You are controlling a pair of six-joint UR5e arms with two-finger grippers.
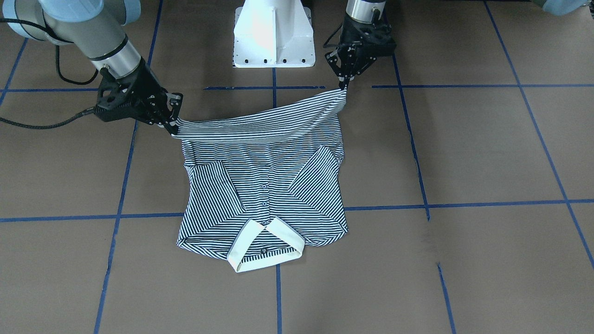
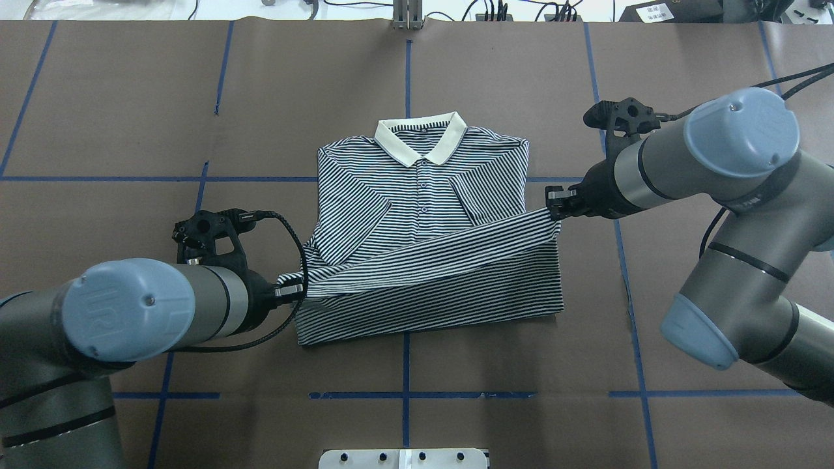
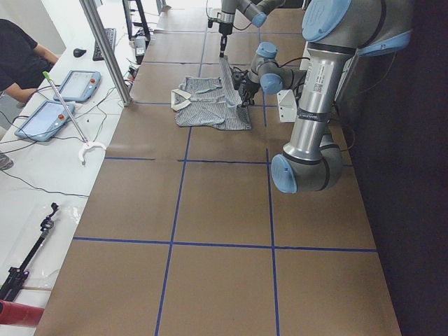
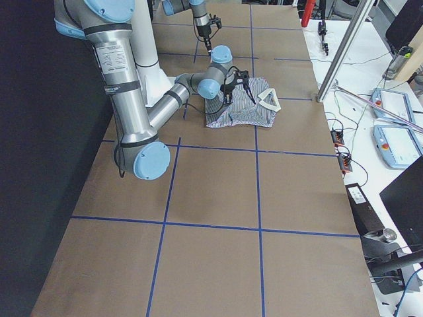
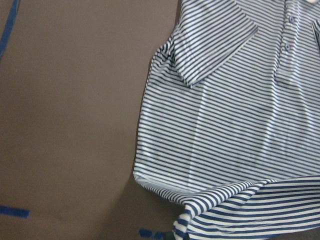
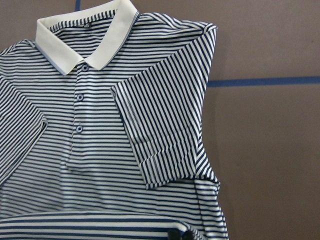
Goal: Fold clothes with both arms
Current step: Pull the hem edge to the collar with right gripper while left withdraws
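From across the table, the shirt [image 1: 264, 185] lies on the brown table [image 1: 464, 162] just in front of the white base [image 1: 273, 35]. Its collar [image 1: 267, 246] is at the end far from the base. Both sleeves [image 1: 218, 190] are folded in over the front. The bottom edge [image 1: 260, 126] is at the end near the base, and it is held up off the table like a stretched band. The left gripper [image 1: 345, 83] is closed tight on one corner of that edge, close beside the base. The right gripper [image 1: 172, 126] is closed tight on the other corner, a bit farther from the base.

From above, the shirt [image 2: 423, 195] sits straight out from the base [image 2: 404, 458]. The left gripper [image 2: 291, 291] pinches the edge nearer the base. The right gripper [image 2: 555, 207] pinches it farther out. The band slants between them.

From the left end, the shirt [image 3: 210, 105] is small, next to the base [image 3: 285, 105]. The grips are too small to tell here.

From the right end, the shirt [image 4: 244, 111] lies out from the base [image 4: 149, 46].

The left wrist camera looks down on the shirt [image 5: 225, 125] and the raised edge [image 5: 250, 210].

The right wrist camera shows the collar [image 6: 85, 42] and one folded sleeve [image 6: 165, 130].
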